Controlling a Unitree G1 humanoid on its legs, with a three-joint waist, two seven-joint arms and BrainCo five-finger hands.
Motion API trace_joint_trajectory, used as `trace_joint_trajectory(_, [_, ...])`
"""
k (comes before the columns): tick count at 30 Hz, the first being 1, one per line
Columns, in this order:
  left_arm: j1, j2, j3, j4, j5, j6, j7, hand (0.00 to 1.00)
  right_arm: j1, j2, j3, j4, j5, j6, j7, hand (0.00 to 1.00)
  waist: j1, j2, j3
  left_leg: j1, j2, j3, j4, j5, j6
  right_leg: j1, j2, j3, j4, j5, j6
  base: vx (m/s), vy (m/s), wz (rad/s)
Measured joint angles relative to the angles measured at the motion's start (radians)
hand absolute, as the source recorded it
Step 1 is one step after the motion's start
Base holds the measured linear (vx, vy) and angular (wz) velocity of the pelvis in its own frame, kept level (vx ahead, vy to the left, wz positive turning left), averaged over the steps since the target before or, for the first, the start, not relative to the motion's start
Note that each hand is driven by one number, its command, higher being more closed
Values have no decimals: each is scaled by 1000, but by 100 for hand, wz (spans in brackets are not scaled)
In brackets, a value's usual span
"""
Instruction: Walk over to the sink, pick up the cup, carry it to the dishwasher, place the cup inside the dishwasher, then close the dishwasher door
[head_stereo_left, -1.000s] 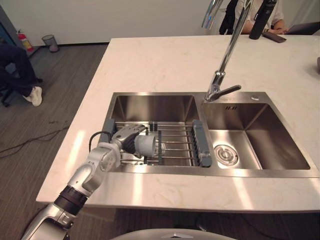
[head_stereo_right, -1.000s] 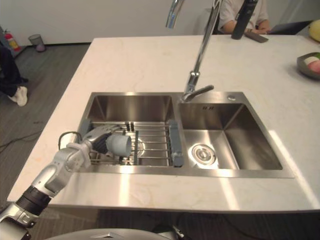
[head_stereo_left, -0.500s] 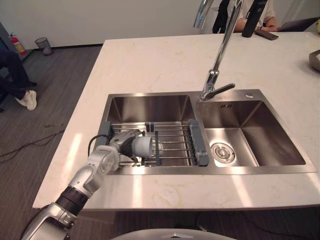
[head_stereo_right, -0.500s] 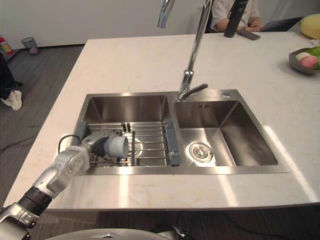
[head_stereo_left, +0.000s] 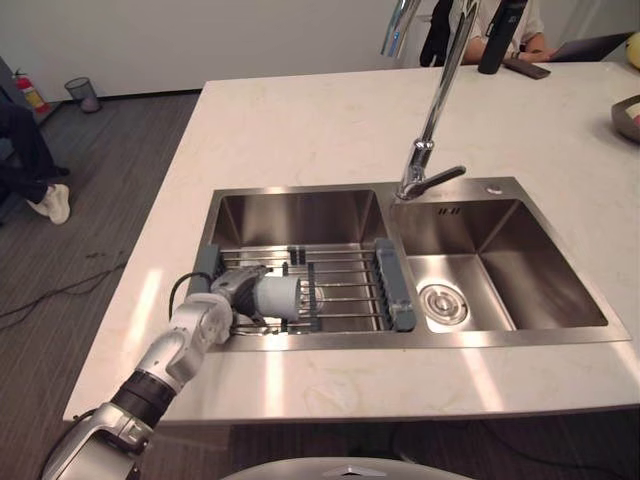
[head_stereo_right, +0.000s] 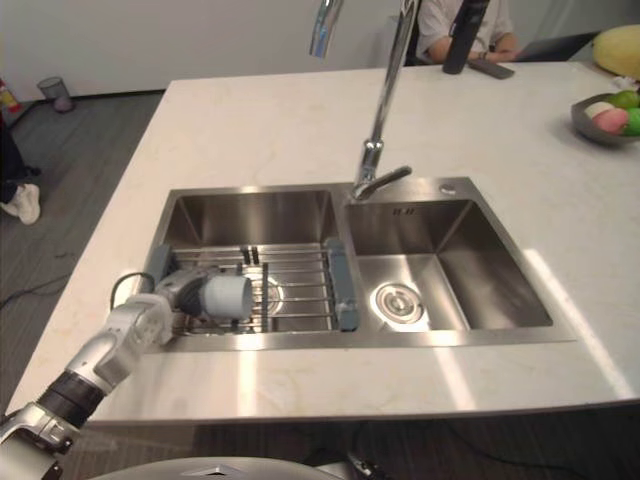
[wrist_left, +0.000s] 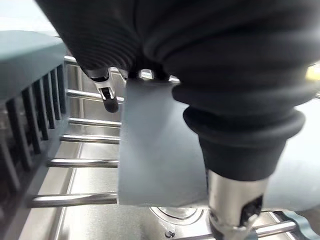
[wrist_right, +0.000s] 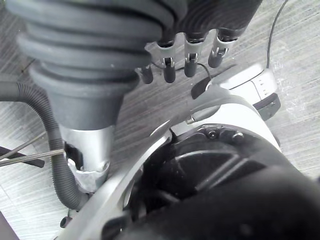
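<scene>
Picking up is the step in hand: the left hand (head_stereo_left: 232, 290) holds its open fingers at the pale grey-blue cylindrical cup (head_stereo_left: 277, 296), which lies on its side on the steel wire rack (head_stereo_left: 345, 285) beneath the hand, in the stainless double sink (head_stereo_left: 300, 192) of the white marble desk (head_stereo_left: 290, 120). The right hand (wrist_right: 169, 69) hangs with fingers loose. Next, likely, comes a firm grip round the cup.

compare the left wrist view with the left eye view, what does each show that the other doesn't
Left wrist view: close up, a dark fingertip at the grey cup's edge and the rack bars running under it. Left eye view: the tap, the right basin, the white counter, a person's shoe. Both: the left hand open at the cup, lying sideways on the rack in the left basin.
</scene>
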Motion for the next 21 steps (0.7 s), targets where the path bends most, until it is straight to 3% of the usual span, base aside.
trace_joint_trajectory(7, [-24, -2, -1, 50, -3, 0, -54, 0, 1, 2, -11, 1, -1, 0, 1, 0, -5, -1, -20, 4, 0, 5, 0, -1, 0, 1, 0, 4, 0, 0, 0, -3, -3, -1])
trace_joint_trajectory(8, [-34, -2, -1, 63, -3, -1, -73, 100, 1, 1, -11, 1, -1, 0, 3, 0, -5, -1, -20, 8, 0, 9, 0, -1, 0, 3, 0, 7, 0, 0, 0, -25, -18, -6])
trace_joint_trajectory(13, [-55, -2, -2, 111, -88, 1, -156, 100, 1, 0, -14, 1, -2, 1, 7, 0, -22, 3, -23, 19, 0, 14, 0, -4, 0, 10, 0, 12, -4, 1, 0, -11, -8, -2])
trace_joint_trajectory(15, [-58, -2, -2, 121, -109, -6, -160, 100, 1, -1, -14, 1, -4, 1, 8, 0, -22, 3, -23, 19, 0, 14, 0, -4, 0, 10, 1, 13, -5, 1, 0, 0, 0, 0])
trace_joint_trajectory(21, [-38, -7, -9, 135, -290, -80, -151, 100, 0, -8, -18, 3, -39, 0, 8, 0, -21, 3, -23, 18, -2, 13, 0, -6, 0, 10, 1, 13, -6, 0, 2, 0, 0, 0])
